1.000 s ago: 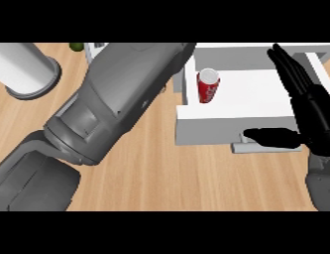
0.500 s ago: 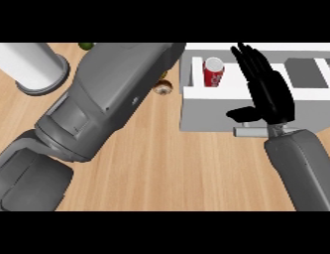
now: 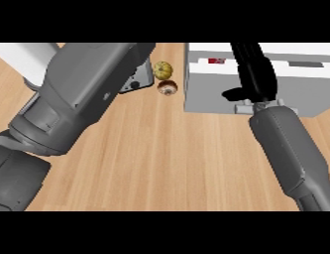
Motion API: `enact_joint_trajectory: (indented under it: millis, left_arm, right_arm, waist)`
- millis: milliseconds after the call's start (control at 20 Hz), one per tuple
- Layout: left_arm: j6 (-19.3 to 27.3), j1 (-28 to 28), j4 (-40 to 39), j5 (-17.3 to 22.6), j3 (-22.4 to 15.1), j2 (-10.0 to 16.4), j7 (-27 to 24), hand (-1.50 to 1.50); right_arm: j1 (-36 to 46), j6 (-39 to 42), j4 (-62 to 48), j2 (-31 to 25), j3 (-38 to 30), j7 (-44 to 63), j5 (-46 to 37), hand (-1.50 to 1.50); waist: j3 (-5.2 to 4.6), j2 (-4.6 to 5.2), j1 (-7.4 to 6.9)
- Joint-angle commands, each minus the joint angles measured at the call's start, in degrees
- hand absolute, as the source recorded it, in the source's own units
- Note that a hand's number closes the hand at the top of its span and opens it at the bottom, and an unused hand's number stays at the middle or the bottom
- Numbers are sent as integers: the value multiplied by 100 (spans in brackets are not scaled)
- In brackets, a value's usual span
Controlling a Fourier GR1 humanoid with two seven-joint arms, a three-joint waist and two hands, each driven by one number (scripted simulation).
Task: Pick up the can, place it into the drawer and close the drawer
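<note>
since a moment ago my right hand (image 3: 253, 74) is pushing the drawer (image 3: 211, 94) further in, fingers straight, gripping nothing; the can (image 3: 215, 61) is barely showing.

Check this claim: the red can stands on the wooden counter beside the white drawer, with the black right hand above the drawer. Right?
No: the head view shows the red can inside the white drawer; the black right hand is above it.

Only a red sliver of the can (image 3: 213, 61) shows, just left of the right hand (image 3: 253, 74), whose fingertips the top edge cuts off. The drawer (image 3: 211, 94) runs out of view past that hand. Well left of it, the left forearm (image 3: 80, 99) half covers a white cylinder (image 3: 28, 59) and a grey object (image 3: 135, 85) with black knobs, too hidden to name.
</note>
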State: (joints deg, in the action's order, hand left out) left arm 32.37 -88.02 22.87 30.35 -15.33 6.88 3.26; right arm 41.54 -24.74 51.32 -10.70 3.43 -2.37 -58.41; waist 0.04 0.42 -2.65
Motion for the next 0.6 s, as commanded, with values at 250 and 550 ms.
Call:
enact_joint_trajectory:
  millis: [250,550]
  left_arm:
    - [-36,496,763,-128,-112,225,353,-150]
    - [-190,936,1252,-184,-190,571,622,-150]
  right_arm:
    - [1525,-856,-1953,-17,-517,-23,-261,-150]
    - [1953,-1524,-2616,24,-635,-97,-422,-150]
  waist:
    - [0,23,-213]
    - [-1,32,-289]
